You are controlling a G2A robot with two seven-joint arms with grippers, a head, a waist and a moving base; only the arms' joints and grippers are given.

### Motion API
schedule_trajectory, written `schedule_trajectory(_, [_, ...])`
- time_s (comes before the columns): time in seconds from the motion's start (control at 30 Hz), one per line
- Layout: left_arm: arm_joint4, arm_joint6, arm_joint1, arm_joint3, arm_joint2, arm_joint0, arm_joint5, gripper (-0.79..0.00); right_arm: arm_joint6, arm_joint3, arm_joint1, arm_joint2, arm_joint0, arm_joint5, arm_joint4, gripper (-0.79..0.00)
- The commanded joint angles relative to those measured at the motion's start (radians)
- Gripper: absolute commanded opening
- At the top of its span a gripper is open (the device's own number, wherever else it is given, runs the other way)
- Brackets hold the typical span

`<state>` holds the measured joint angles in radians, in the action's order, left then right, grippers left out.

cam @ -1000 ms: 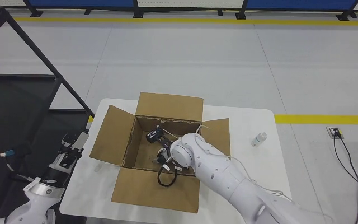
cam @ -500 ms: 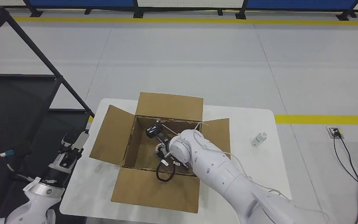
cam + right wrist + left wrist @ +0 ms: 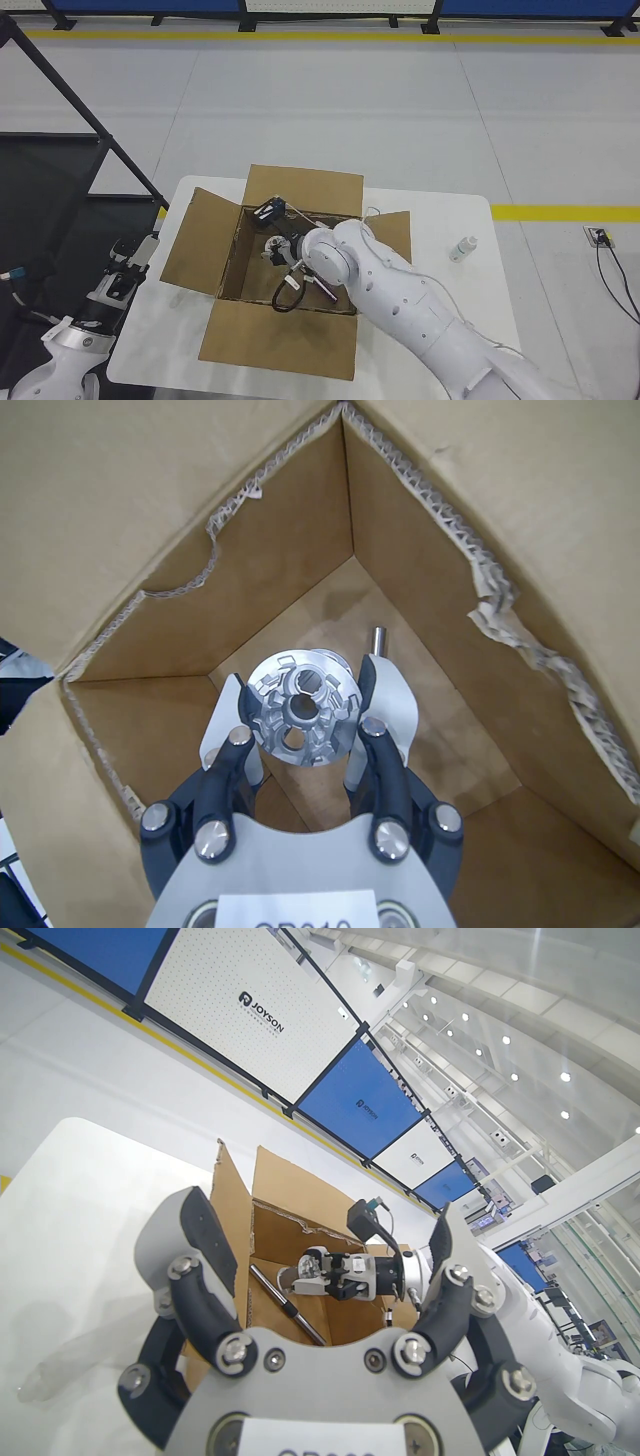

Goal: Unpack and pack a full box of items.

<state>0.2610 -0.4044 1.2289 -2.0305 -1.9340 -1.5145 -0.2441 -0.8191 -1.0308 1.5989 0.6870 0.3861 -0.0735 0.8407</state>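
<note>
An open cardboard box (image 3: pixel 225 245) stands on the white table (image 3: pixel 440 215). My right gripper (image 3: pixel 272 249) is inside the box opening, shut on a round silver metal part (image 3: pixel 302 712) with a toothed face. The same part (image 3: pixel 309 1269) shows between the right gripper's fingers in the left wrist view, held above the box floor. A thin metal rod (image 3: pixel 378 640) lies on the box floor beyond the part. My left gripper (image 3: pixel 135 258) is off the table's left edge, apart from the box, open with nothing between its fingers (image 3: pixel 207 1233).
A small clear bottle (image 3: pixel 463 248) lies on the table to the right of the box. The box's four flaps are folded outward, the near flap (image 3: pixel 280 340) covering the table's front. A black frame (image 3: pixel 90 130) stands at the left.
My right gripper has risen and moved toward the box's far-left corner with the metal part in it. The left arm has stayed still.
</note>
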Motion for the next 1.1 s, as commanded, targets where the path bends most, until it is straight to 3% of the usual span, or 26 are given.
schedule_trajectory(0.0, [0.000, 0.000, 0.000, 0.000, 0.000, 0.000, 0.000, 0.000, -0.012, -0.148, -0.037, 0.067, 0.066, 0.049, 0.079, -0.785])
schedule_trajectory(0.23, [0.000, 0.000, 0.000, 0.000, 0.000, 0.000, 0.000, 0.000, -0.101, -0.694, -0.154, 0.379, 0.411, 0.139, 0.344, -0.785])
schedule_trajectory(0.37, [0.000, 0.000, 0.000, 0.000, 0.000, 0.000, 0.000, 0.000, -0.155, -0.923, -0.189, 0.540, 0.588, 0.163, 0.443, -0.785])
schedule_trajectory(0.5, [0.000, 0.000, 0.000, 0.000, 0.000, 0.000, 0.000, 0.000, -0.159, -1.065, -0.207, 0.672, 0.741, 0.186, 0.477, -0.785])
schedule_trajectory(0.7, [0.000, 0.000, 0.000, 0.000, 0.000, 0.000, 0.000, 0.000, -0.152, -1.087, -0.218, 0.801, 0.891, 0.241, 0.489, -0.785])
schedule_trajectory(1.07, [0.000, 0.000, 0.000, 0.000, 0.000, 0.000, 0.000, 0.000, -0.197, -0.839, -0.233, 0.963, 0.921, 0.248, 0.387, -0.785])
